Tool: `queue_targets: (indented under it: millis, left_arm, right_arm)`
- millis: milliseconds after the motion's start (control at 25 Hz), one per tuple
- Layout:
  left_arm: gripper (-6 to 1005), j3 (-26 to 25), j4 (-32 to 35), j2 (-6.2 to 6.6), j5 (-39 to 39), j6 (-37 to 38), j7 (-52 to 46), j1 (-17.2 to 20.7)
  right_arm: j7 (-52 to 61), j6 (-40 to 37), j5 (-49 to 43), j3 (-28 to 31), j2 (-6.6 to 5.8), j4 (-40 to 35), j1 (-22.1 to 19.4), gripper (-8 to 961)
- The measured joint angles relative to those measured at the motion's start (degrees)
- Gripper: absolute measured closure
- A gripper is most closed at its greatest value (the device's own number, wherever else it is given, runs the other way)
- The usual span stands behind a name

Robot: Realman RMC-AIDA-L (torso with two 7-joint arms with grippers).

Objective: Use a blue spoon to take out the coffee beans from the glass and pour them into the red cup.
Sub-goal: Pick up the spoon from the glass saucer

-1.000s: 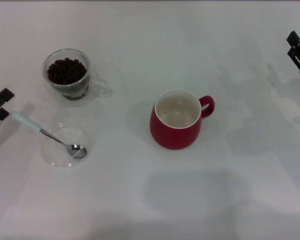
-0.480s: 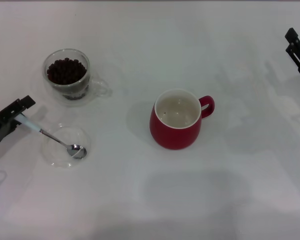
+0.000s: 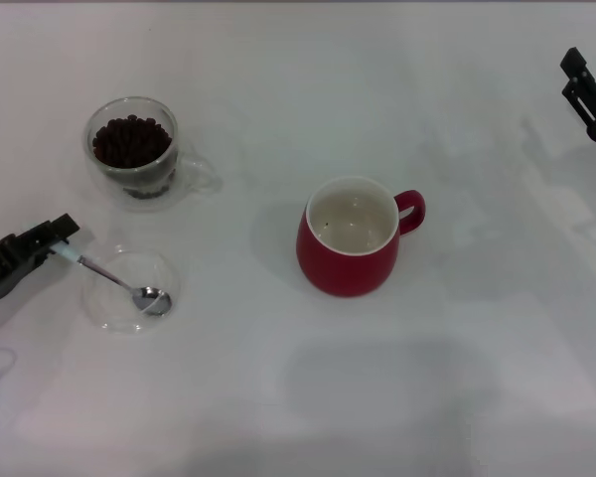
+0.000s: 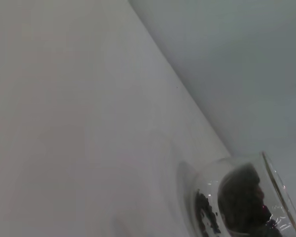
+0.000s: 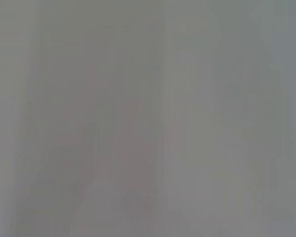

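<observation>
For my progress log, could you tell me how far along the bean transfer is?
Early. Nothing is transferred: the coffee beans fill the glass, and the red cup looks empty. The left gripper is at the blue spoon handle; right gripper is parked. Scooping and pouring remain.

Plain white tabletop (image 3: 278, 417), evenly lit.
</observation>
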Motion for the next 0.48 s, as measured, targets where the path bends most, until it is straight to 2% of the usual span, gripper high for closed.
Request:
queue_targets:
  millis: [240, 440, 480]
  left_arm:
    - [732, 0.0, 0.0, -0.05, 0.1, 0.2, 1.9, -0.5]
    - [861, 0.0, 0.2, -0.06, 0.0, 0.4, 2.4, -0.8]
    - [861, 0.0, 0.3, -0.06, -0.1, 0.5, 2.4, -0.8]
  right_arm:
    - [0.0, 0.0, 0.0, 0.0, 0.0, 0.1, 0.0, 240]
    - [0.1, 0.1, 0.2, 0.0, -0.02, 0.5, -0.1, 239]
    - [0.1, 0.1, 0.2, 0.0, -0.04, 0.5, -0.1, 239]
